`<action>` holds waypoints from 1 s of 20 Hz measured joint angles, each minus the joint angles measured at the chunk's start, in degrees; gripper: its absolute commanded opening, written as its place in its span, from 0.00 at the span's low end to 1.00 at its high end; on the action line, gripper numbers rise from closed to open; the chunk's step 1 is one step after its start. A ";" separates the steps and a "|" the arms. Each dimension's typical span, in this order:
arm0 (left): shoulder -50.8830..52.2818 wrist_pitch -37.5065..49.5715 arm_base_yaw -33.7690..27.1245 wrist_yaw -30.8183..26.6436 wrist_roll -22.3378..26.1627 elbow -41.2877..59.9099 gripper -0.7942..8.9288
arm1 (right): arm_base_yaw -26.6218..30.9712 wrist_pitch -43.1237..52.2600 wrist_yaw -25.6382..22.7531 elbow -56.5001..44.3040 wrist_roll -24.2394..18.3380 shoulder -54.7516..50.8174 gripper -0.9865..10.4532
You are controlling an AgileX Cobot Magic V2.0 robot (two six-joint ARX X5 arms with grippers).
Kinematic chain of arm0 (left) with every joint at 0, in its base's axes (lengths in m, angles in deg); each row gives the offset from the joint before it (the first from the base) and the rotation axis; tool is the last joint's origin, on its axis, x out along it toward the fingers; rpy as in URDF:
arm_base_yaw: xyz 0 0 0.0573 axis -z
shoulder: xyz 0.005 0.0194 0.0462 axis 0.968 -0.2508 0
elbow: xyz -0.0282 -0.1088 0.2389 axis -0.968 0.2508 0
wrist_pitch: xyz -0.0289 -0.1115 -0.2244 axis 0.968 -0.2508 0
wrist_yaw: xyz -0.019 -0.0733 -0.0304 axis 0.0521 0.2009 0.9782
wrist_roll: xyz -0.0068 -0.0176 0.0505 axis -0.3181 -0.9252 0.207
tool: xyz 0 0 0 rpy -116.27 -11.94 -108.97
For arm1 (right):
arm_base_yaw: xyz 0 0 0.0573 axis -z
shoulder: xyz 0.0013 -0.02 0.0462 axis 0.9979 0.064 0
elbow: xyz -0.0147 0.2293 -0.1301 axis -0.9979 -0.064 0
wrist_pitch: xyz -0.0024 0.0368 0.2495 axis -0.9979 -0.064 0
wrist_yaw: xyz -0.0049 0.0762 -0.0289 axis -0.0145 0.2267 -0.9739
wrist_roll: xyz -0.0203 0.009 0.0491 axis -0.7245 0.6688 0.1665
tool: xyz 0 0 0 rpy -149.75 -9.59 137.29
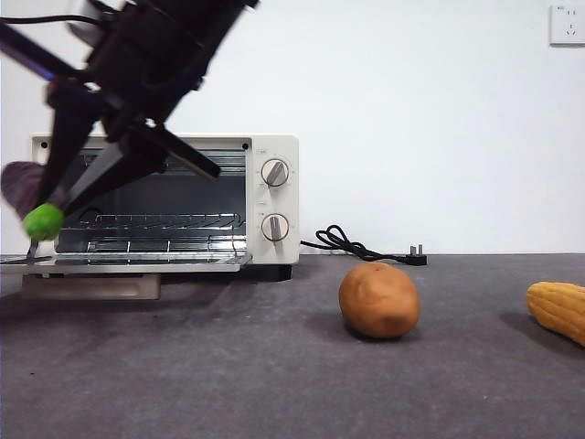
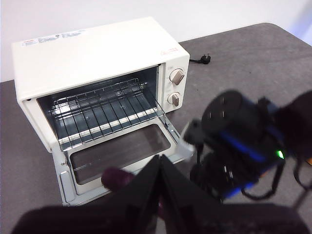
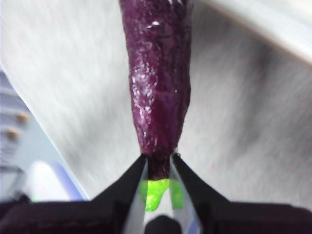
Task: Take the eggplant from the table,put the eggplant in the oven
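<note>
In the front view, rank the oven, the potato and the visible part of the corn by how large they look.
1. The oven, clearly largest, though farther back.
2. The potato.
3. The corn, cut off by the picture's edge, so only its visible part ranks smallest; its true size against the potato is unsure.

Dark grey mottled bench [image 1: 228, 366]. On it: cream-white toaster oven [image 1: 270, 197] at back left, door [image 1: 128, 263] dropped open; its black power cord [image 1: 352, 245] trails right to a plug. Brown potato [image 1: 379, 299] mid-bench, yellow corn cob [image 1: 559, 309] at right edge, well apart.
</note>
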 measured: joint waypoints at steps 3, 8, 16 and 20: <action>0.00 0.00 0.00 0.00 0.00 0.00 0.08 | 3.02 2.36 1.49 0.00 2.29 0.00 0.08; 0.00 0.00 0.00 0.00 0.00 0.00 0.08 | 7.76 6.38 4.04 0.00 6.05 0.00 0.08; -0.02 0.00 0.00 0.00 0.00 0.00 0.08 | 12.20 11.80 6.27 0.00 11.13 0.00 0.08; -0.02 0.00 0.00 0.00 0.00 0.00 0.08 | 13.11 12.55 8.20 0.02 12.37 0.28 0.08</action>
